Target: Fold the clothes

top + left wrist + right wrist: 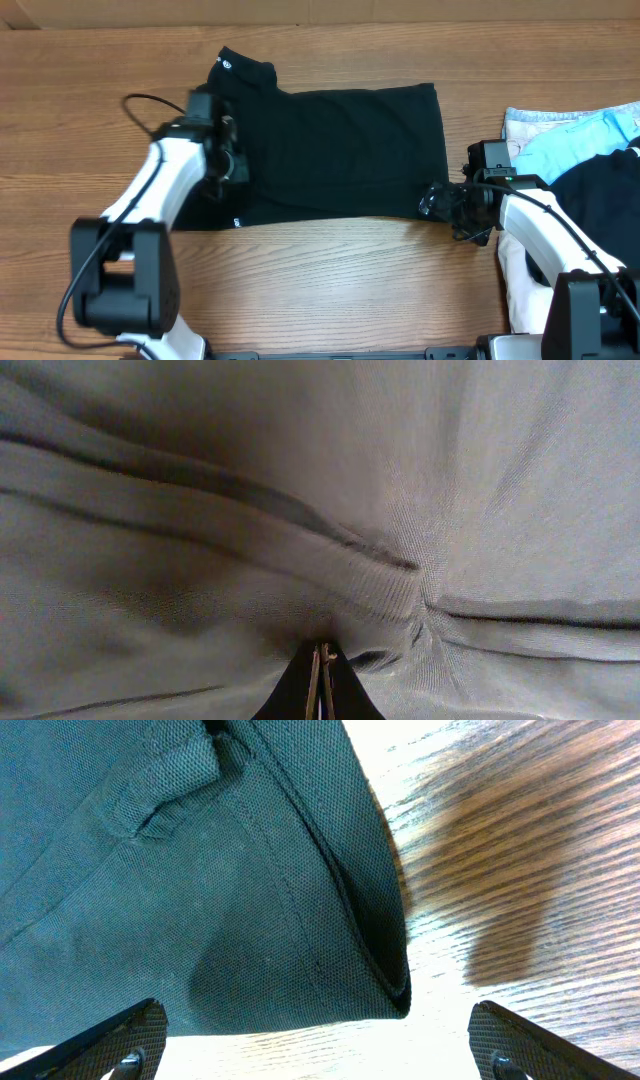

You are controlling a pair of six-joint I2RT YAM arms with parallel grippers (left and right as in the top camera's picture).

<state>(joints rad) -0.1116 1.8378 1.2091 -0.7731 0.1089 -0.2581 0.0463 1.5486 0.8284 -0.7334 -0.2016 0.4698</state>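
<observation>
The clothes, a black T-shirt [340, 150], lie partly folded into a rectangle mid-table, with the collar and a small white label [226, 66] at the back left and a tiny white tag [237, 222] at the front left. My left gripper [232, 165] is down on the shirt's left side. In the left wrist view it [322, 650] is shut, and the knit [300, 510] puckers around its tips. My right gripper [432, 203] is at the shirt's front right corner. It [315, 1020] stands open, with that hemmed corner [300, 920] just ahead between the fingers [140, 1030].
A light-blue garment [580, 135] and another rumpled black garment [605, 200] with white cloth lie at the right edge, just behind the right arm. Bare wooden table [350, 290] runs in front of the shirt.
</observation>
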